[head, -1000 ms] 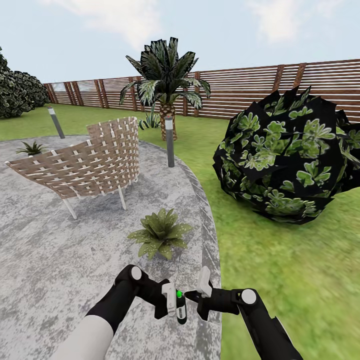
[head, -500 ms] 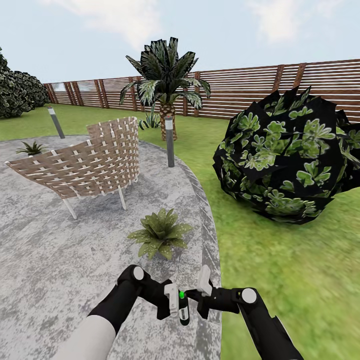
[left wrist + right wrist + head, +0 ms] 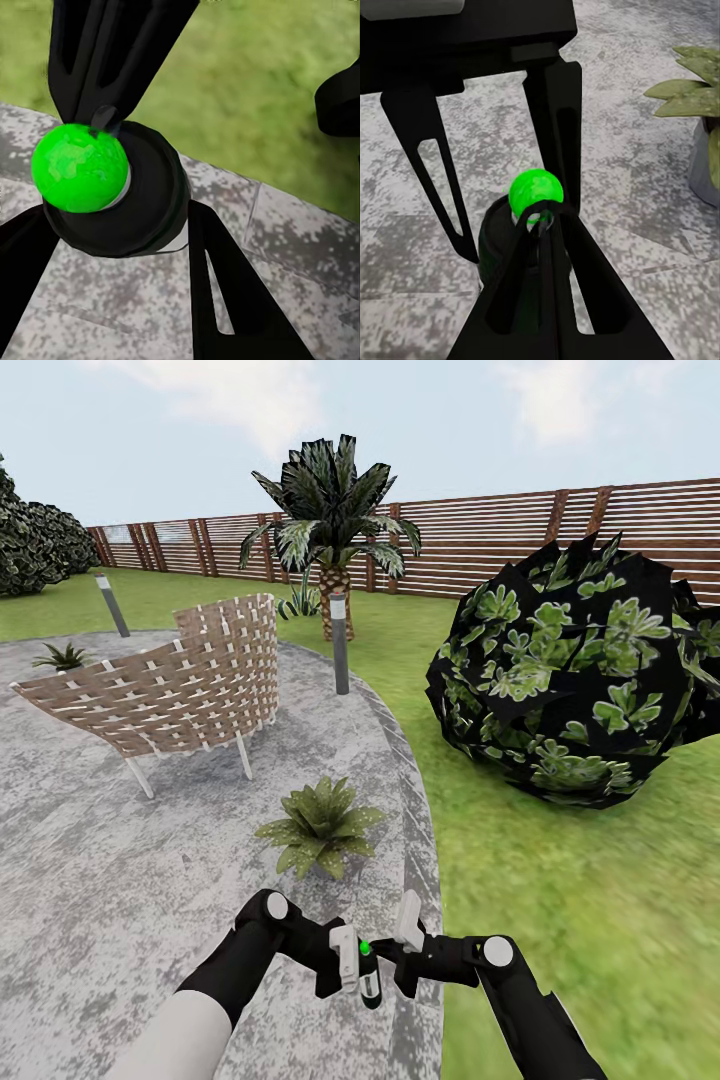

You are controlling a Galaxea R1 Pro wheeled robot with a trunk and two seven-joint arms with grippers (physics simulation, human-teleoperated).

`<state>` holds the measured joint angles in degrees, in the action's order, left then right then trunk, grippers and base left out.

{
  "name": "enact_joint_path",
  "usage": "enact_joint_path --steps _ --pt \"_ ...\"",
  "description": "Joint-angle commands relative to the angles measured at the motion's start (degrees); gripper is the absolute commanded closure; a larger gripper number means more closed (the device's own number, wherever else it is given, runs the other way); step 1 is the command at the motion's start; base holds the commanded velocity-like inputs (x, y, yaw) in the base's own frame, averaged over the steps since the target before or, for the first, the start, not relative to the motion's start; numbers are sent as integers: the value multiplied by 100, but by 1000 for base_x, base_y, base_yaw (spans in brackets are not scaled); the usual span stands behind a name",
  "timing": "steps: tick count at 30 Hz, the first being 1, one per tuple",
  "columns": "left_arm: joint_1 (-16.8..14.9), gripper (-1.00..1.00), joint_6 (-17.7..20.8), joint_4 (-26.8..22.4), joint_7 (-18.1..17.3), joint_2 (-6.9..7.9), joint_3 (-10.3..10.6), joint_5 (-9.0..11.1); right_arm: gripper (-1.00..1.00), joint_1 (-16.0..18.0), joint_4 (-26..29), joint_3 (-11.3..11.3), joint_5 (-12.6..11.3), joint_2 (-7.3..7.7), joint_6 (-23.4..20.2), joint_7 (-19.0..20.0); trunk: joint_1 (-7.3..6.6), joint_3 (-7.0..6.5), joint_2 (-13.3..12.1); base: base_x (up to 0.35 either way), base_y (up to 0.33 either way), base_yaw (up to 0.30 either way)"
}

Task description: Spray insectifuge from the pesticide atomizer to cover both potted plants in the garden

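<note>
Grey stone patio (image 3: 120, 880), with me holding the atomizer short of the nearer plant.

Biggest first: lawn (image 3: 560, 920) runs along the patio's right edge, with the round dark bush (image 3: 575, 675) on it; the wicker chair (image 3: 170, 685) sits mid-patio, the near plant (image 3: 322, 826) by the right edge, the far plant (image 3: 62, 656) at the left edge. The atomizer (image 3: 369, 975) stands upright, long axis vertical, green cap on top, low over the patio's right edge, directly short of the near plant. My left gripper (image 3: 345, 965) has its fingers closed round the bottle's body. My right gripper (image 3: 400, 950) comes in from the other side, fingers narrowed at the cap; how tightly, I cannot tell. I judge pressing the cap comes next; the nozzle's heading isn't clear.
</note>
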<state>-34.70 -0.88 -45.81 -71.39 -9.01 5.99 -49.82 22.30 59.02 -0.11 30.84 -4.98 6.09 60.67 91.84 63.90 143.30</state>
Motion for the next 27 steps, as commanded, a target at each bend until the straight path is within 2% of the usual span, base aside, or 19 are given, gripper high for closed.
enact_joint_path --steps 1,16,22,24,25,27 --pt "-2 100 -9 -7 -17 -3 -2 -23 100 2 5 -7 58 -3 59 6 -1 5 2 0 0 0" --pt "-2 100 -9 -7 -7 -13 -4 -19 100 2 4 -7 63 -4 59 6 -1 5 2 0 0 0" --pt "-4 100 -8 30 1 61 -10 -76 100 2 8 -7 55 -4 59 6 -1 5 2 0 0 0" --pt "-3 100 -4 54 2 149 -30 -116 100 2 7 -7 60 -3 59 6 -1 5 2 0 0 0" --pt "-2 100 -4 63 2 333 -34 -137 100 2 6 -7 61 -3 59 6 -1 5 2 0 0 0" --pt "-2 100 -7 69 -3 603 -25 -156 100 2 5 -7 62 -3 59 6 -1 5 2 0 0 0"
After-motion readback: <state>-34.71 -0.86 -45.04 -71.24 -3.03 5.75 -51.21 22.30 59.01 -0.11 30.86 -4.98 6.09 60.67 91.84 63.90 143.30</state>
